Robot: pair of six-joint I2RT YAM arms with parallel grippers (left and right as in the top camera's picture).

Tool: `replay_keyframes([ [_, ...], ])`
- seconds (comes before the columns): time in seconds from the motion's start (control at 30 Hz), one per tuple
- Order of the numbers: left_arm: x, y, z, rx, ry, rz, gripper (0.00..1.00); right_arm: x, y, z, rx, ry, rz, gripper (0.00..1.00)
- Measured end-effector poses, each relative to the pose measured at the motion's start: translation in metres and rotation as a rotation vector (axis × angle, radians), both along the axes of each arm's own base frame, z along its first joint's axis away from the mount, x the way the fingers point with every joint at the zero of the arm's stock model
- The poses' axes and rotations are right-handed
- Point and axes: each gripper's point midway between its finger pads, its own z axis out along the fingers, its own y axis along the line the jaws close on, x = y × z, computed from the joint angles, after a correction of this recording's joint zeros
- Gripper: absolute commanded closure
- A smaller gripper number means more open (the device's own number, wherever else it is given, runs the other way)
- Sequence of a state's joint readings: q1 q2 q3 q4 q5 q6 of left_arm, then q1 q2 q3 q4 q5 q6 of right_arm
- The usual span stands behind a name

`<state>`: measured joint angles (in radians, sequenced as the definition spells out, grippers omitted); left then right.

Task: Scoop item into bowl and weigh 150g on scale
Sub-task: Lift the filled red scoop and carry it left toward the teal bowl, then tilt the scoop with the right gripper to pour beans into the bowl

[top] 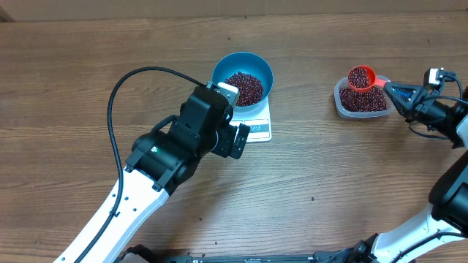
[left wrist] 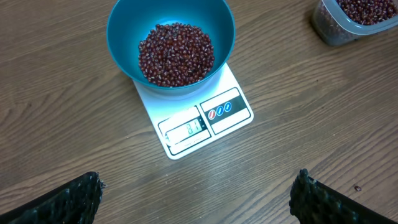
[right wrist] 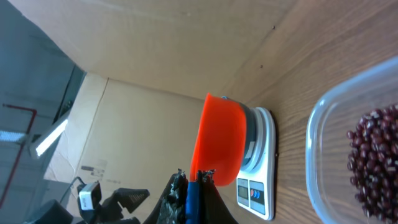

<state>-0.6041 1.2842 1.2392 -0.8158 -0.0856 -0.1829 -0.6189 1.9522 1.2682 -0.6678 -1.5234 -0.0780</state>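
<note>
- Overhead view shows the right gripper (top: 398, 91) clamped on the handle of the orange scoop (top: 360, 77), which hangs loaded over the clear container (top: 340, 102).
- Some of the beans (top: 243, 88) lie in the blue bowl (top: 221, 67), which stands on the scale (top: 260, 131).
- The left gripper (left wrist: 199, 208) hovers with its fingers wide apart near the front of the scale and holds nothing.
- The way to the bowl is long, so a tilted scoop could drop beans on the table.
- Pouring the full scoop at once may pass the target weight; I cannot read the display.
- If the left arm touches the scale, the reading may be false.
</note>
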Motion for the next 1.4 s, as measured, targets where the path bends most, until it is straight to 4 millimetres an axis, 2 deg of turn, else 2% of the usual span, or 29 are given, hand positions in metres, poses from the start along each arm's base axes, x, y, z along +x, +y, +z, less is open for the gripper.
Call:
replay_keyframes([
  [0.2,0.0,0.0,0.0,0.0,0.0,0.0,0.01,0.003,0.016,0.001,0.0,-0.012,0.043,0.96],
  [0.5,0.0,0.0,0.0,0.0,0.0,0.0,0.0,0.008,0.057,0.002,-0.007,-0.024,0.145,0.96],
  [0.8,0.0,0.0,0.0,0.0,0.0,0.0,0.0,0.006,0.126,0.002,-0.012,-0.04,0.315,0.96],
  [0.93,0.0,0.0,0.0,0.0,0.0,0.0,0.0,0.005,0.15,0.003,-0.031,-0.081,0.376,0.96],
  [1.13,0.0,0.0,0.0,0.0,0.0,0.0,0.01,0.006,0.179,-0.003,-0.078,-0.081,0.435,0.96],
  [1.4,0.0,0.0,0.0,0.0,0.0,0.0,0.01,0.019,0.215,-0.003,-0.133,-0.087,0.474,0.96],
])
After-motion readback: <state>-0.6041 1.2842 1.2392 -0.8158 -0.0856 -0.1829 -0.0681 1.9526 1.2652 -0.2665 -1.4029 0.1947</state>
